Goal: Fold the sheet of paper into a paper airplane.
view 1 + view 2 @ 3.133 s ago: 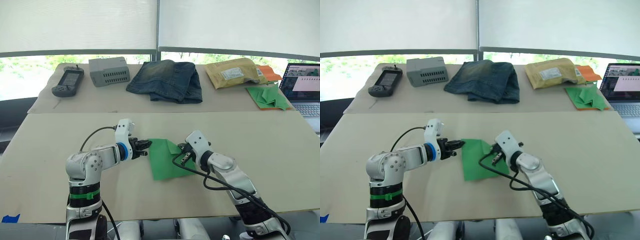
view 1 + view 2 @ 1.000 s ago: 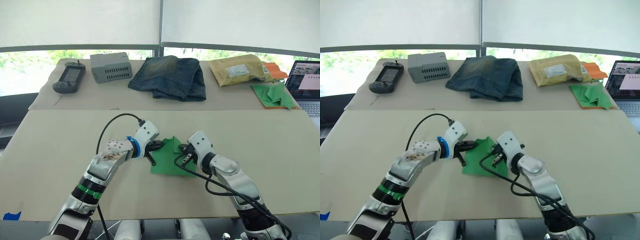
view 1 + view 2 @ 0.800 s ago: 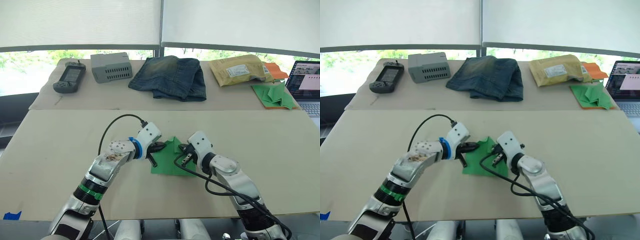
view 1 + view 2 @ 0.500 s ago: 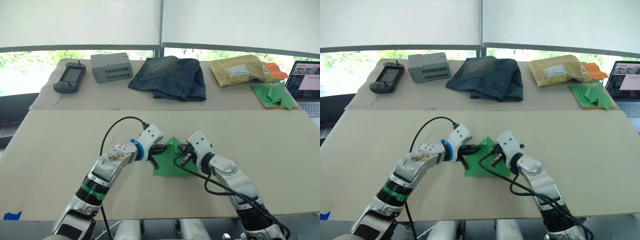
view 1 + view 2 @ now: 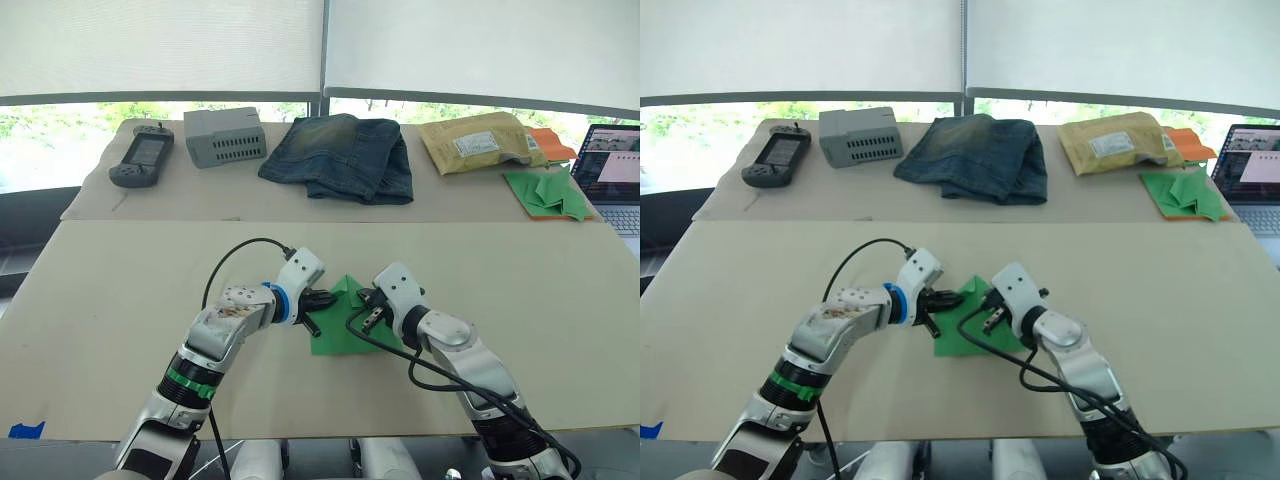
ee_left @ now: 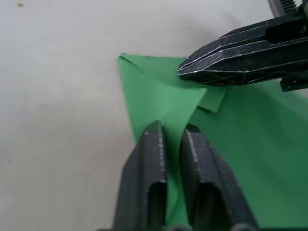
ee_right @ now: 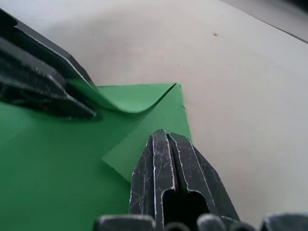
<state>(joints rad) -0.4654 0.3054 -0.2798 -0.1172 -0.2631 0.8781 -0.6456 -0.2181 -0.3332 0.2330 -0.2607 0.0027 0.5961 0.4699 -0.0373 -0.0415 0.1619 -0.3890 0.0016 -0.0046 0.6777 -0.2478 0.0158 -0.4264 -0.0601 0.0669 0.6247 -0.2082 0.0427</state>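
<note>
while the sheet lies flat between both grippers, the notes run from the robot's left to its right.

left gripper (image 6: 171, 132): fingers are brought nearly together on a raised flap of the sheet of paper, with only a thin gap left where the green passes between them; the flap is pinched near its free corner.

sheet of paper (image 5: 345, 325): it lies on the table (image 5: 120, 300), right at the tips of both grippers and between them. the far corners are folded in toward a point away from the robot, so the nose of the paper airplane is judged begun and not yet finished.

handling: the sheet is judged very light, thin and limp; the lifted flap curls in an arc rather than standing stiff. it is judged likely to slide on the smooth table unless pinned, and to tear or crumple if pulled hard. hold is best taken at a free corner or edge, with the other gripper pressing the folded layer down just beside the intended crease.

right gripper (image 7: 168, 139): fingers are pressed together with nothing between them; their tips are set down on the small folded corner, just beside the pinched flap.

writing: none is seen on the sheet. a white label on the yellow mailer (image 5: 478, 142), well beyond the right gripper, is too small to be read, as is the laptop (image 5: 610, 178) screen.
</note>
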